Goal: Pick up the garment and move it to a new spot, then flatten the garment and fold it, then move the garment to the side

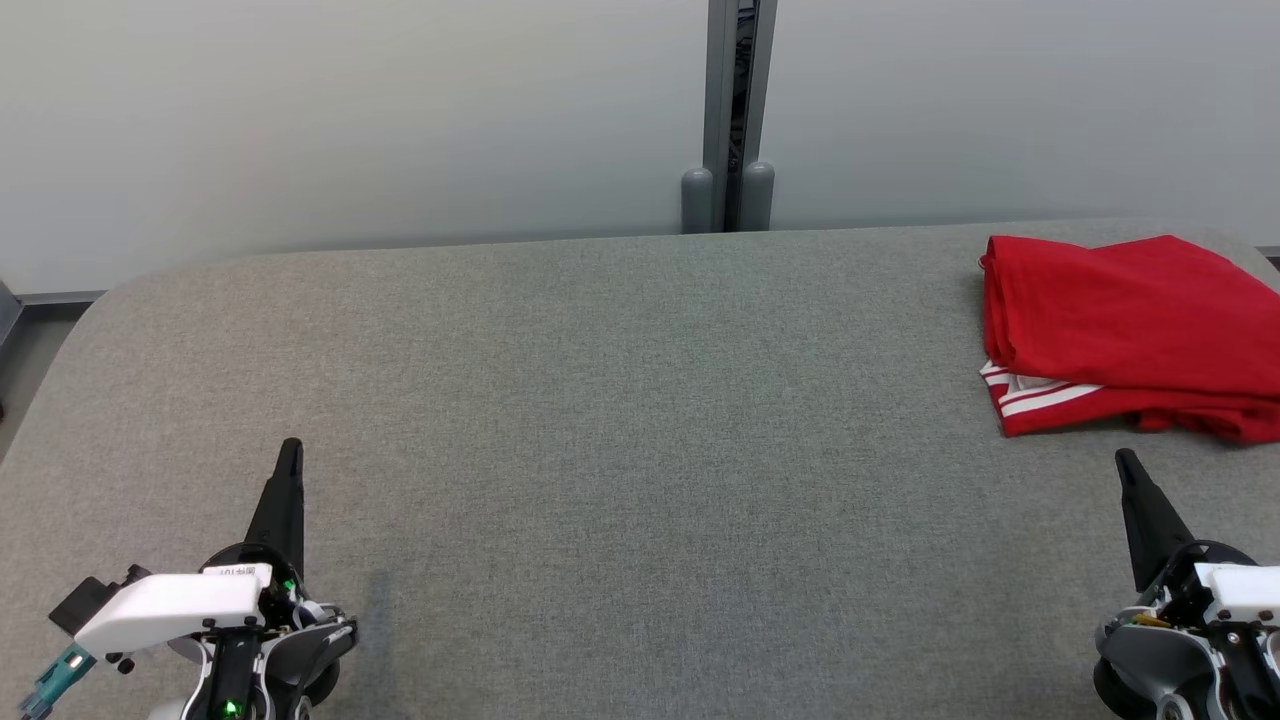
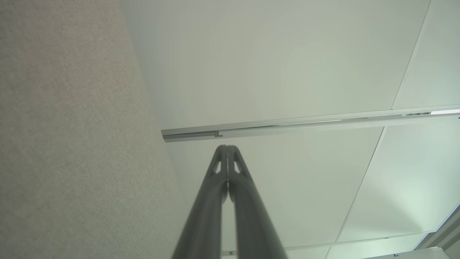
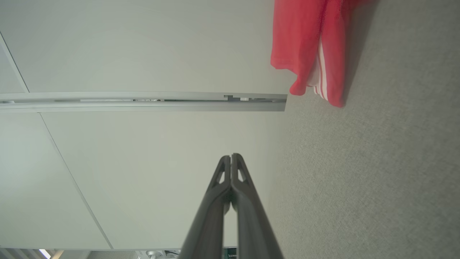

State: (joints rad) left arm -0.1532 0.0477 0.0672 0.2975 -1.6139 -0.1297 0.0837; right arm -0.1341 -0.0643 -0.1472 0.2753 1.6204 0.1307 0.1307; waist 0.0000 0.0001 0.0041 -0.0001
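A red garment (image 1: 1130,330) with white stripes lies folded at the far right of the grey table (image 1: 620,420), running past the head view's right edge. Its striped corner (image 3: 323,72) hangs at the top of the right wrist view. My right gripper (image 1: 1125,460) is shut and empty, a short way in front of the garment's near edge, not touching it. In its own view the two fingers (image 3: 231,158) press together. My left gripper (image 1: 290,448) is shut and empty at the lower left, far from the garment, fingertips together (image 2: 227,148) in the left wrist view.
A pale wall stands behind the table, with a grey metal post (image 1: 738,110) rising at the back centre. The table's back left corner (image 1: 110,290) is rounded, with floor beyond it. Bare grey fabric stretches between the two grippers.
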